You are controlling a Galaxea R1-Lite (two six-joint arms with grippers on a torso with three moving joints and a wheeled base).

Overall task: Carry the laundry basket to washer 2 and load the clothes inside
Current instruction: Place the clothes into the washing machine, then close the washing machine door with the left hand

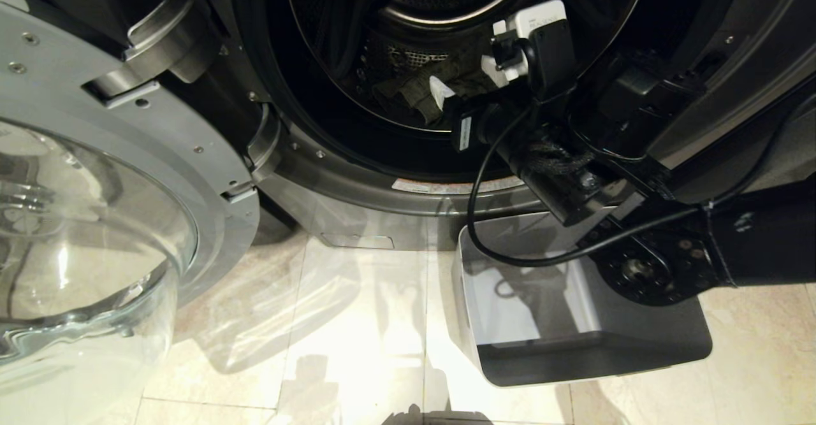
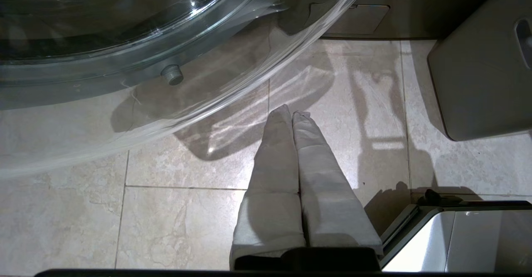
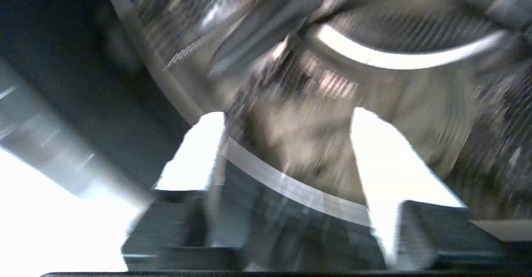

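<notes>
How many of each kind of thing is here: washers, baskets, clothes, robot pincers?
washer: 1
laundry basket: 1
clothes: 1 garment, in the drum
pincers: 2, left pincer and right pincer
Total: 5

We count one washer point(image 1: 357, 176), its one door point(image 1: 95, 176) swung wide with a single glass bowl point(image 2: 124, 40) in it. One drum point(image 1: 408, 4), and one garment point(image 1: 408, 90) lying inside it. One grey basket point(image 1: 593, 342) on the floor. Two claws: the right claw point(image 3: 286, 144) with two fingers spread, the left claw point(image 2: 291, 115) with two fingers pressed together. One black cable point(image 1: 475, 189).
</notes>
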